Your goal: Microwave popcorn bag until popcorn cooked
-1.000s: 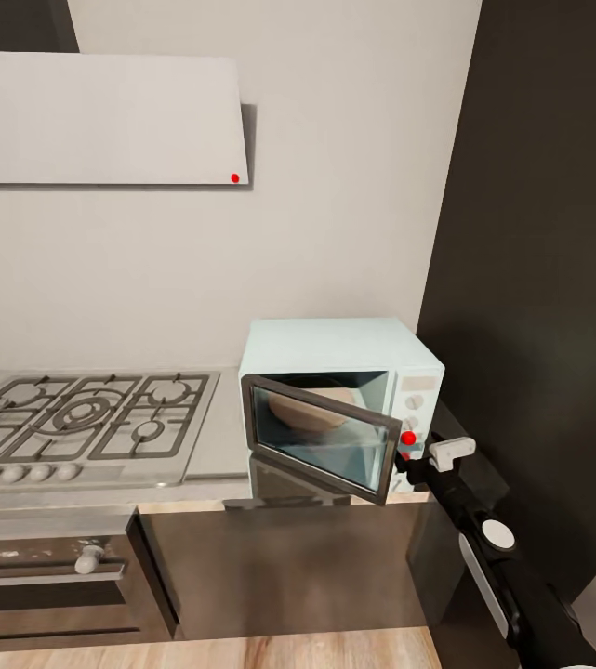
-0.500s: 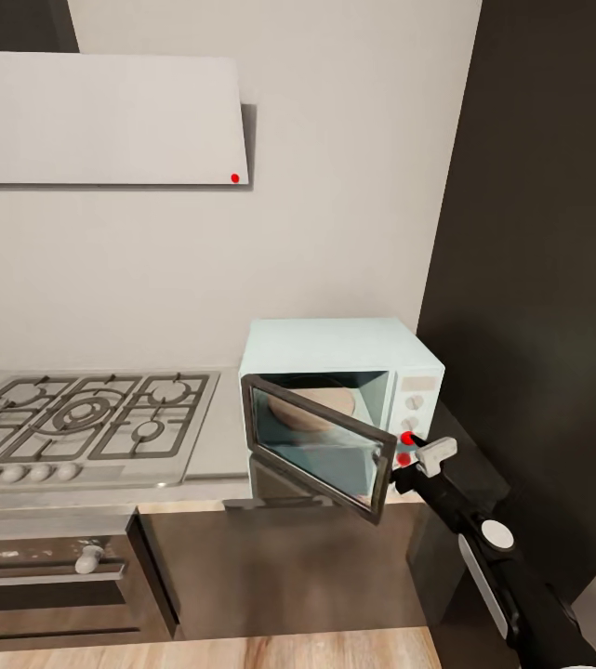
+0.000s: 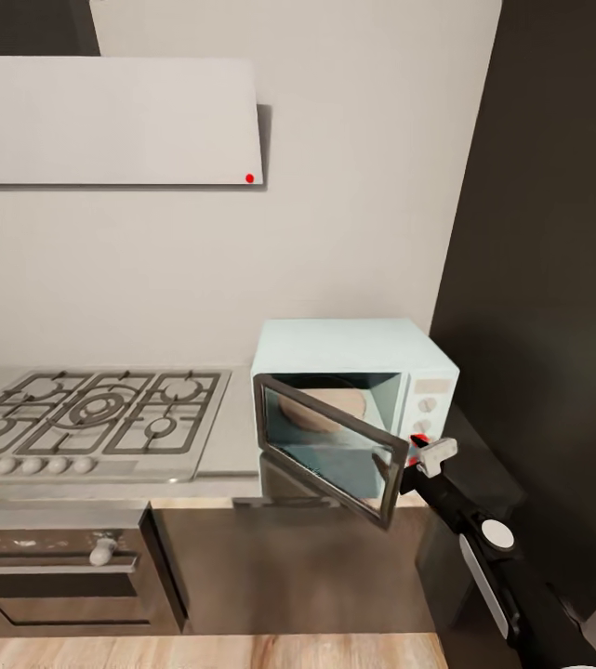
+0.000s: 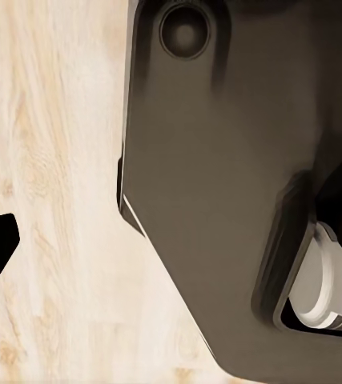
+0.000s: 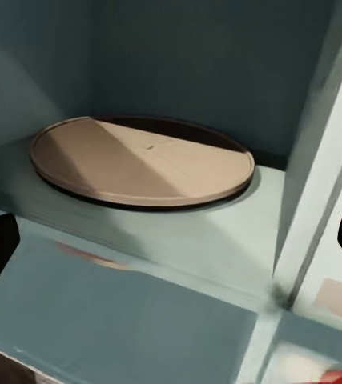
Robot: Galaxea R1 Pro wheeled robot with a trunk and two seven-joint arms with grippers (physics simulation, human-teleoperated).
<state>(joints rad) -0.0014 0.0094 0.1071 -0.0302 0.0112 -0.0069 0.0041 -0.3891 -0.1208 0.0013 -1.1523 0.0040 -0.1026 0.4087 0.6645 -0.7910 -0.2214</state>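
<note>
Grey countertop (image 3: 232, 437) bears microwave (image 3: 353, 390), door ajar; right pincer (image 3: 416, 457) spread

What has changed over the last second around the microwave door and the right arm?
The view shifted, so the camera moved. Against the microwave, its door has swung slightly further open, with the right gripper at its free edge. The turntable inside is bare, as before; the stove is unchanged.
</note>
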